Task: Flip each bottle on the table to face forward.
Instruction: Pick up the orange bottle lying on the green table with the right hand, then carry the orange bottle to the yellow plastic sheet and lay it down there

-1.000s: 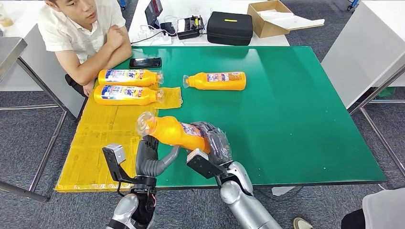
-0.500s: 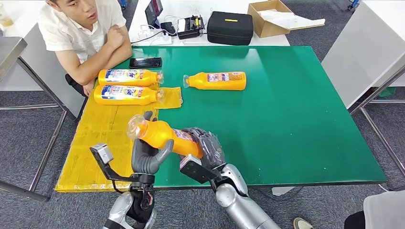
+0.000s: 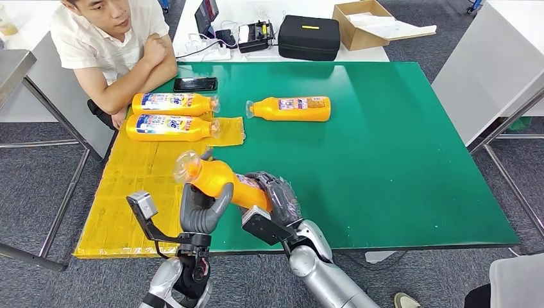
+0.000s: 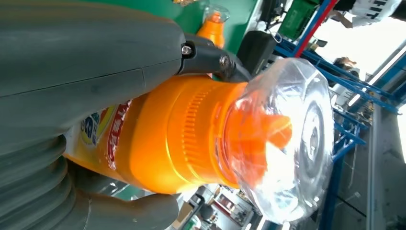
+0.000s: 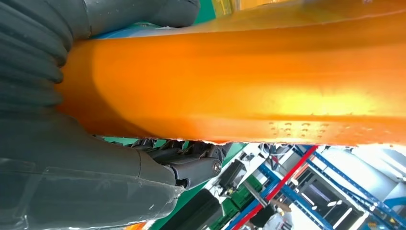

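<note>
Two hands share one bottle (image 3: 221,181), held in the air over the near edge of the green surface (image 3: 385,160), cap toward 10 o'clock. Right hand (image 3: 277,199) wraps the base; left hand (image 3: 200,206) has its fingers (image 4: 210,57) curled around the neck end. Judgement: roll label-up with one hand firmly gripping before lowering beside the other bottles (image 3: 170,115) at 11 o'clock.

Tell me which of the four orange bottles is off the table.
The orange bottle held by the left hand and the right hand near the table's front edge, cap raised. The other three lie flat farther back: two on the yellow sheet, one on green.
</note>
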You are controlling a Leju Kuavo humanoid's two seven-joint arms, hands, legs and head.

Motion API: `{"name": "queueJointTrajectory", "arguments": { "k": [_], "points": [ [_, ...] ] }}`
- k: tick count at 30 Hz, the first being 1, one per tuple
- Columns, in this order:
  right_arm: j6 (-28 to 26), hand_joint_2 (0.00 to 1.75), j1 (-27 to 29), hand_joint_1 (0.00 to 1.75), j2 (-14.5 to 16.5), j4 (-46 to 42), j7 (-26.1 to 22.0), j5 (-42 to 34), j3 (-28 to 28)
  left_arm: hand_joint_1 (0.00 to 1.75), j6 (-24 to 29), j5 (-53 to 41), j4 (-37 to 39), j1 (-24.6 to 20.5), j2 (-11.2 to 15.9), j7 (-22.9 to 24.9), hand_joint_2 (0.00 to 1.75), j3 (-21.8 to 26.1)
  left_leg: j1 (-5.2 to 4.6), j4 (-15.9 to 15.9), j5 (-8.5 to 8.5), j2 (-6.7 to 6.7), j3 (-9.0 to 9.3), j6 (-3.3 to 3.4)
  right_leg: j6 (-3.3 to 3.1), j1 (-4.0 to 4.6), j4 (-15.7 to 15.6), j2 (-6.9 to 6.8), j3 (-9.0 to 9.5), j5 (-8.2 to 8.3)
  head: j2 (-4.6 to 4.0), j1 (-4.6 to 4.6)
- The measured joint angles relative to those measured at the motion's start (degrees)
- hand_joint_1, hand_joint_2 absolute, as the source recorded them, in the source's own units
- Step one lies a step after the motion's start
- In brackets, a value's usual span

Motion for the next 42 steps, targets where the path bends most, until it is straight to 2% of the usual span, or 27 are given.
{"name": "queueJointTrajectory", "arguments": {
  "k": [8,9,11,12,13,15,31,42],
  "points": [
    [-0.85,1.75,0.1,1.71,-0.78,0.0,0.28,-0.04,0.0,1.75,0.04,-0.62,3.12,-1.73,0.0,-0.3,1.75,-0.49,0.0,0.0,0.0,0.0,0.0,0.0,0.0,0.0,0.0,0.0,0.0,0.0,0.0,0.01],
    [-0.91,1.75,0.12,1.59,-0.85,0.0,0.28,-0.05,0.0,1.75,0.03,-0.65,3.3,-1.84,0.0,-0.31,1.75,-0.55,0.0,0.0,0.0,0.0,0.0,0.0,0.0,0.0,0.0,0.0,-0.01,0.0,0.0,0.01],
    [-0.99,1.75,0.15,1.2,-0.95,0.0,0.28,-0.08,0.0,1.75,0.01,-0.66,3.61,-2.03,0.0,-0.31,1.75,-0.66,0.0,0.0,0.0,0.01,0.0,0.0,0.0,0.0,0.0,0.0,-0.01,0.0,0.0,0.0],
    [-1.02,1.75,0.16,0.8,-1.0,0.0,0.28,-0.1,0.0,1.75,-0.02,-0.63,3.76,-2.14,0.0,-0.29,1.75,-0.71,0.0,0.0,0.0,0.0,0.0,0.0,0.0,0.0,0.0,0.0,-0.01,0.0,0.0,0.0],
    [-1.05,1.75,0.17,0.48,-1.06,0.0,0.28,-0.16,0.0,1.75,-0.05,-0.54,3.91,-2.26,0.0,-0.26,1.75,-0.75,0.0,0.0,0.0,0.0,0.0,0.0,0.0,0.0,0.0,0.0,-0.01,0.0,0.0,0.0],
    [-1.08,1.75,0.23,0.0,-1.14,0.0,0.28,-0.36,0.01,1.75,-0.12,-0.36,4.13,-2.45,-0.01,-0.16,1.75,-0.79,0.0,0.0,0.0,0.0,-0.01,0.0,0.0,0.0,0.0,0.0,-0.01,0.0,0.0,0.0],
    [-3.09,1.75,0.23,0.0,-0.87,0.09,-0.09,-1.22,0.09,1.75,0.51,3.05,3.6,-2.03,-0.04,1.49,1.75,-0.42,0.0,0.0,0.0,0.0,-0.02,0.0,0.0,0.0,0.01,0.0,-0.01,0.0,0.0,0.01],
    [-5.49,1.75,0.17,0.0,-0.73,0.09,0.13,0.05,0.13,1.75,2.08,1.58,1.71,-1.35,-0.04,0.29,1.75,0.0,0.0,0.0,0.01,0.0,-0.02,0.0,0.0,0.0,0.01,0.0,-0.01,0.0,0.0,0.02]
  ]
}}
